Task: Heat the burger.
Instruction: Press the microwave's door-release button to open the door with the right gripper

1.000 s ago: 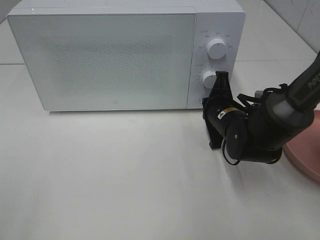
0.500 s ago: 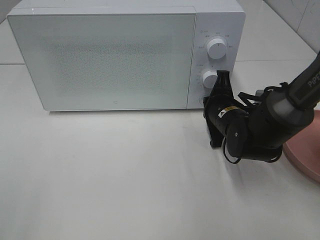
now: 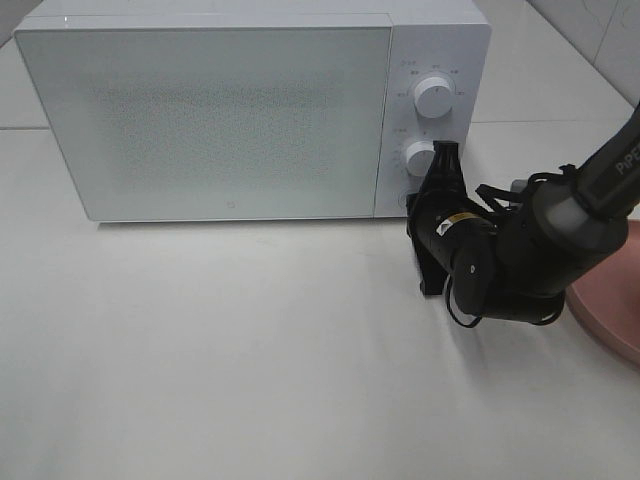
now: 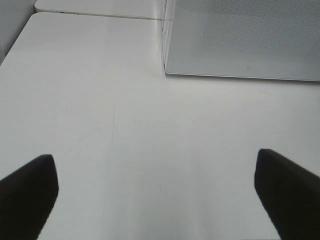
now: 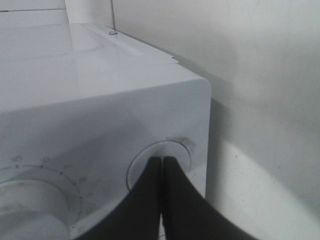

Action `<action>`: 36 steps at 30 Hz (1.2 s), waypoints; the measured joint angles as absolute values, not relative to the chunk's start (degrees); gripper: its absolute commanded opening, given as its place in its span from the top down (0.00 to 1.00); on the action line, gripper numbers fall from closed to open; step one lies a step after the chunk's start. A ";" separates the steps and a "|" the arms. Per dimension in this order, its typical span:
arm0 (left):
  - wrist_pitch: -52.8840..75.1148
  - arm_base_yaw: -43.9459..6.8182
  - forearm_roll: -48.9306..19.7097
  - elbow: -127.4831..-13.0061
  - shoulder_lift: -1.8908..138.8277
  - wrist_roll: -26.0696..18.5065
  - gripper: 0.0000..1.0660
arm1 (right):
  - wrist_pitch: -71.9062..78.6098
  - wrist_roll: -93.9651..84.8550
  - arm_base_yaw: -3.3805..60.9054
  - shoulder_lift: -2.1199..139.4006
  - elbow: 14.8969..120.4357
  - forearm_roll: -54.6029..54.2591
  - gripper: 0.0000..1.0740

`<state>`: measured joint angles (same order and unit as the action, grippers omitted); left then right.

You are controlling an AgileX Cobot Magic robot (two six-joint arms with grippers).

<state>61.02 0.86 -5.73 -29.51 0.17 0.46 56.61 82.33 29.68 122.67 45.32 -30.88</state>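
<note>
Right tool clenched, tips together on the round button at the lower corner of the microwave panel. I judge this a door-release press: push square and centred, no sliding off the rim. Left tool released, above the table. The right wrist view shows the contact; the overhead view hides it but shows the door shut. Burger in no view; the visible part of the pink plate is bare.

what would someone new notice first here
The big white microwave, door shut, fills the back of the table. The right gripper, shut, has its tips on the round button at the control panel's bottom corner, just under the lower knob. A pink plate peeks in at the right edge of the high view.
</note>
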 measured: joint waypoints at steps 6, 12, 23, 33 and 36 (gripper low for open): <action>61.02 0.86 -5.73 -29.51 0.17 0.46 0.06 | 56.49 82.33 30.60 123.07 45.32 -31.05 1.00; 61.02 0.86 -5.73 -29.51 0.17 0.46 0.06 | 56.67 81.70 30.71 123.30 45.95 -31.80 1.00; 61.02 0.86 -5.73 -29.51 0.17 0.46 0.06 | 56.67 80.33 30.71 123.47 46.58 -33.35 1.00; 61.02 0.86 -5.73 -29.51 0.17 0.46 0.06 | 56.84 79.64 30.83 123.99 47.15 -33.80 1.00; 61.02 0.86 -5.73 -29.51 0.17 0.46 0.06 | 57.12 79.64 30.88 124.62 47.84 -34.21 1.00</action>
